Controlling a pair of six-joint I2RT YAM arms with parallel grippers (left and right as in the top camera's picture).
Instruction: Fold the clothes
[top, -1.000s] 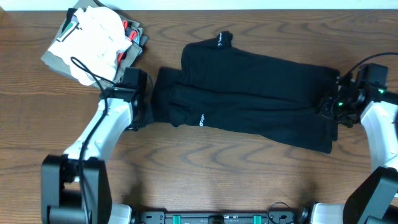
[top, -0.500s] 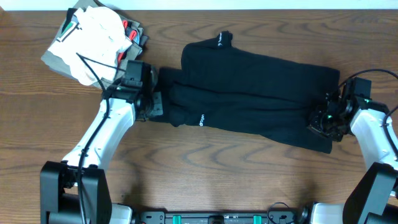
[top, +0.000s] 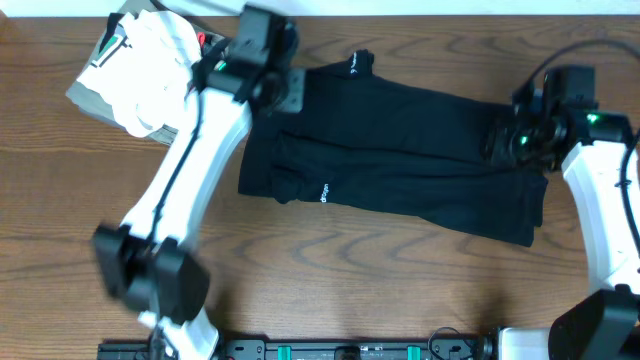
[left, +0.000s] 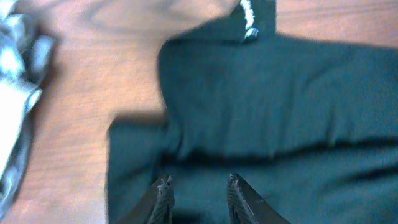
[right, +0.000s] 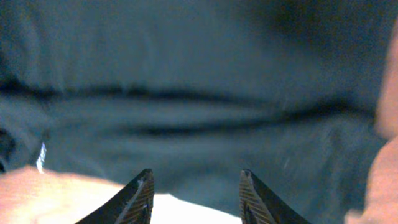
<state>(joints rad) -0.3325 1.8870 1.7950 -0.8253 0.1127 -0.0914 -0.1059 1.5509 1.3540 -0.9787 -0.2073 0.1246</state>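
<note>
The clothes (top: 400, 150) are one black garment lying flat across the table's middle, with small white logos (top: 324, 194) near its left end and at its far edge. My left gripper (top: 283, 93) hovers over the garment's far left corner; in the left wrist view it (left: 199, 185) is open above black fabric (left: 280, 112) with nothing between the fingers. My right gripper (top: 503, 140) hangs over the garment's right end. The right wrist view shows it (right: 196, 179) open and empty above the blurred dark cloth (right: 186, 81).
A stack of folded white, olive-grey and red garments (top: 150, 65) sits at the far left corner, close to my left arm. Bare wooden table (top: 330, 290) runs along the front. The left wrist view catches pale cloth (left: 15, 93) at its left edge.
Both grippers have opened from shut. My left gripper swung from the garment's left end up to its far left corner. The right gripper moved from the near right corner toward the far side.
</note>
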